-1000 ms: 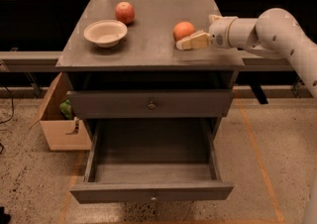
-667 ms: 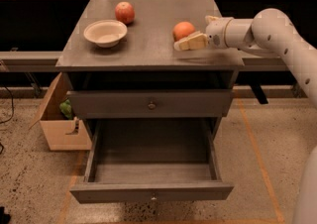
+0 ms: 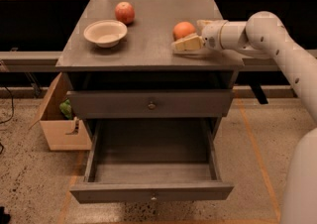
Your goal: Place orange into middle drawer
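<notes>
One orange (image 3: 184,29) sits near the right edge of the cabinet top (image 3: 143,44), with the gripper (image 3: 189,39) pressed up beside its near side; it has not yet closed on the fruit. We judge the orange light, firm-skinned and apt to roll, so we would take it across its widest middle before lowering it into the open middle drawer (image 3: 124,192).
</notes>
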`<state>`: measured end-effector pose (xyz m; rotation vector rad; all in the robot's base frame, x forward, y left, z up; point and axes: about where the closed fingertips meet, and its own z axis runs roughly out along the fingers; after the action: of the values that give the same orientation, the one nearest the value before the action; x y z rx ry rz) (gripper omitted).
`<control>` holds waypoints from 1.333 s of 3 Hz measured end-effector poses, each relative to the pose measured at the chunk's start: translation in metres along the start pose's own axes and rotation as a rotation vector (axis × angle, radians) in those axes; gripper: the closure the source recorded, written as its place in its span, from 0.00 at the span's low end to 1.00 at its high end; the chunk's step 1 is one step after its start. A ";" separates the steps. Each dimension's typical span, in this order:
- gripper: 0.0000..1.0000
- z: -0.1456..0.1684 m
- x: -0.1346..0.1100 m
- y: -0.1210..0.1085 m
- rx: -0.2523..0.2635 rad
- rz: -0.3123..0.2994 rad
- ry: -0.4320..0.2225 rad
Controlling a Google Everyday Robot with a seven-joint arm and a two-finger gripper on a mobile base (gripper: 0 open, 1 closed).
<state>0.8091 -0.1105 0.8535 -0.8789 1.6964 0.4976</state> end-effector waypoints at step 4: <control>1.00 -0.032 -0.020 0.013 -0.043 -0.031 -0.071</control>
<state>0.7809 -0.1188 0.8803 -0.9073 1.6102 0.5399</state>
